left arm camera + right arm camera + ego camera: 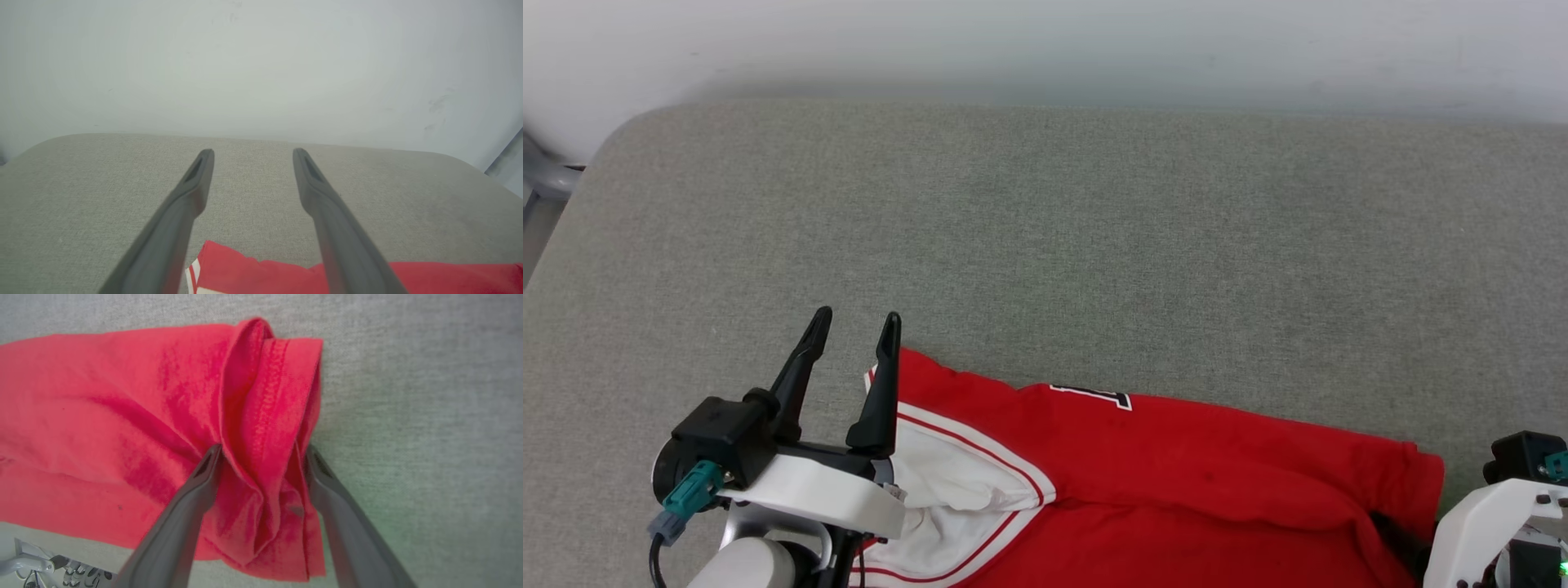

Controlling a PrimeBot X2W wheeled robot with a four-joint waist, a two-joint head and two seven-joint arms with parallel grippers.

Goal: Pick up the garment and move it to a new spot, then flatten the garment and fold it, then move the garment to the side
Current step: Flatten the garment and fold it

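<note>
**Released at both ends**

The red jersey lies rumpled along the near edge of the grey fabric bench. The left end effector hovers released and empty over the jersey's white-sleeved left corner. The right end effector, fingers wide apart, straddles a bunched fold at the jersey's right hem.

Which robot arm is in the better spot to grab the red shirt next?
Right, I think. The right fingers, open, straddle a bunched fold of the red shirt, ready to pinch. The left fingers, also open, point past the shirt's corner over bare grey padding.
</note>
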